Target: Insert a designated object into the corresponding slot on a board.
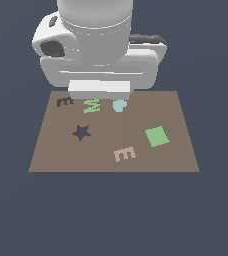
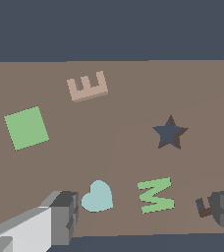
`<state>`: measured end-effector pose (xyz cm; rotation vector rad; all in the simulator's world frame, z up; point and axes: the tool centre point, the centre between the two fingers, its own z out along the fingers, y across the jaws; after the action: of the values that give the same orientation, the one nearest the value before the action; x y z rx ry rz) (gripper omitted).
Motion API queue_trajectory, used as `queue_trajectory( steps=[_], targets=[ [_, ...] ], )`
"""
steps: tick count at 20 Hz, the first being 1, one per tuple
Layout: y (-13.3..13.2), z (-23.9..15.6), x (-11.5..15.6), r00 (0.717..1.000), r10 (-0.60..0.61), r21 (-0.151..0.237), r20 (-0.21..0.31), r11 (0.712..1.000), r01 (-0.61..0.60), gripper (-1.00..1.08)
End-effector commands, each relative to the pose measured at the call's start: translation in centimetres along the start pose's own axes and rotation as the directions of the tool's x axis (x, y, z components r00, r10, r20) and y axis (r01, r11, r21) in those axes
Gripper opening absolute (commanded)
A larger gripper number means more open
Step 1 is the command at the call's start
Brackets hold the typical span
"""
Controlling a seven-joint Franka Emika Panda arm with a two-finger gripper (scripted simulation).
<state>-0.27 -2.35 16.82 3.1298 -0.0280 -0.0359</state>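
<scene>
A tan letter E (image 1: pixel 124 154) is seen lying loose near the front edge of a brown board (image 1: pixel 176 155), far from its E-shaped slot (image 1: pixel 64 102) at the back left, while the empty gripper (image 2: pixel 143 216) is held spread above.

Flat, even simulator light is cast across the board (image 1: pixel 111 150), with no glare and almost no shadow seen. Edges are rendered soft and slightly pixelated in both views; thin shading is shown along the tan E (image 2: pixel 87 86).
</scene>
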Motion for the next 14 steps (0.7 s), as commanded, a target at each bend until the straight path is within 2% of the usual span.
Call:
queue_trajectory(
  steps=[1,8,14],
  targets=[
    [0.00,0.00,0.00,1.000,0.000,0.000,0.000,1.000,0.000,1.00],
    [-0.27,0.26,0.11,1.000,0.030,0.000,0.000,1.000,-0.030,1.00],
    [-0.92,0.92,0.42,0.995,0.103,0.002,-0.001,0.995,-0.103,1.00]
  ],
)
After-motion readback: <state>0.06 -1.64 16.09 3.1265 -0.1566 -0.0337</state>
